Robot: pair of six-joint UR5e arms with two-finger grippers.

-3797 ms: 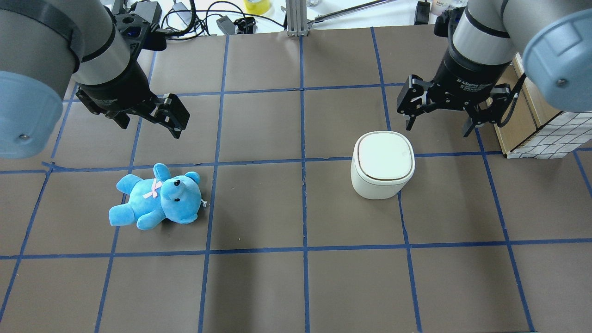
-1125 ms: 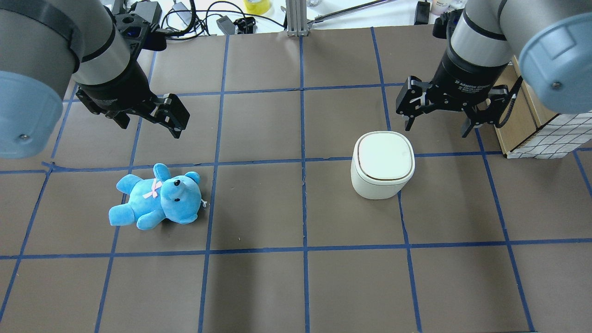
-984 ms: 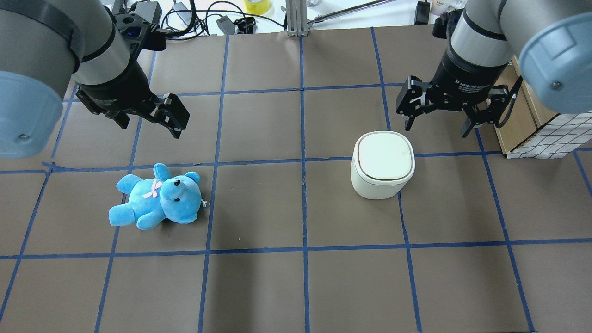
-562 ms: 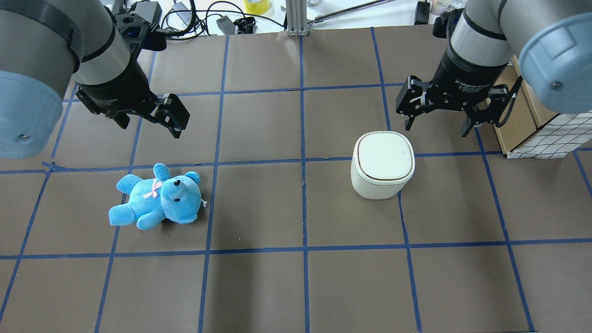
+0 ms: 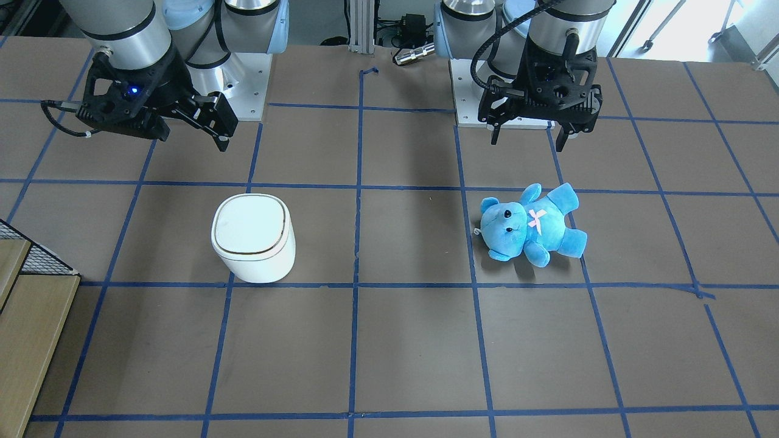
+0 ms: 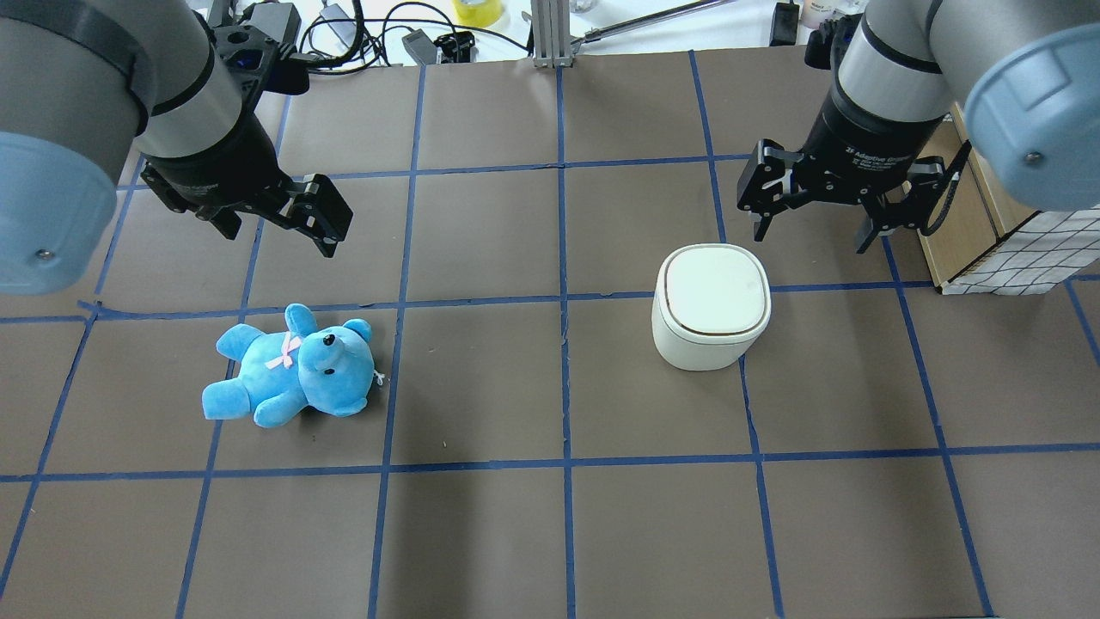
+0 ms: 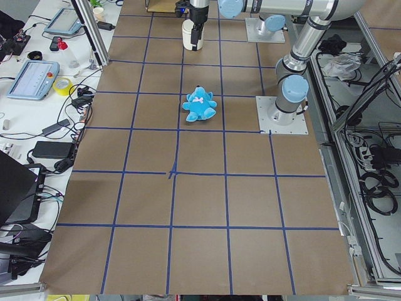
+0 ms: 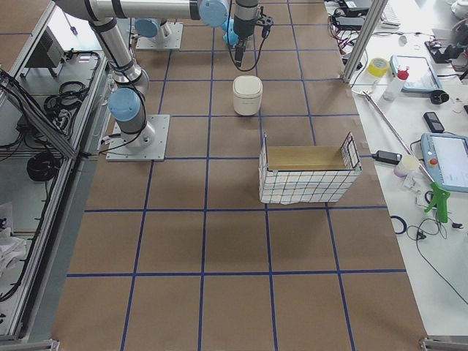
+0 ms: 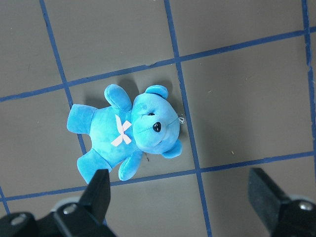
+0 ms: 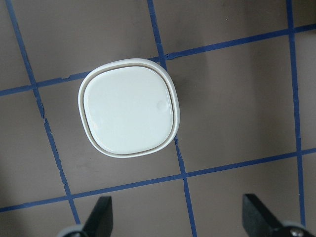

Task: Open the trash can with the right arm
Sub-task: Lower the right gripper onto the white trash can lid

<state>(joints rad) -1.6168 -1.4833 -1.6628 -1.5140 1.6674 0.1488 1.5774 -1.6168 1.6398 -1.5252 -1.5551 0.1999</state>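
Observation:
The trash can [image 6: 711, 297] is a squat white bin with its flat lid shut, standing on the brown table; it also shows in the front view [image 5: 251, 228] and the right wrist view [image 10: 129, 113]. My right gripper [image 6: 812, 236] is open and empty. It hangs above the table, just beyond the can and slightly to its right, not touching it. In the front view it [image 5: 155, 131] shows a blue light. Its fingertips [image 10: 101, 212] frame the bottom of the right wrist view. My left gripper [image 6: 279, 236] is open and empty.
A blue teddy bear [image 6: 292, 365] lies on the table below my left gripper, also in the left wrist view [image 9: 126, 131]. A wire-and-cloth basket [image 8: 307, 175] stands to the right of the can, at the table's edge [image 6: 1014, 249]. Cables and tools lie beyond the far edge.
My right arm has not moved, its gripper still open beyond the can. The can, the bear and my left arm have not moved.

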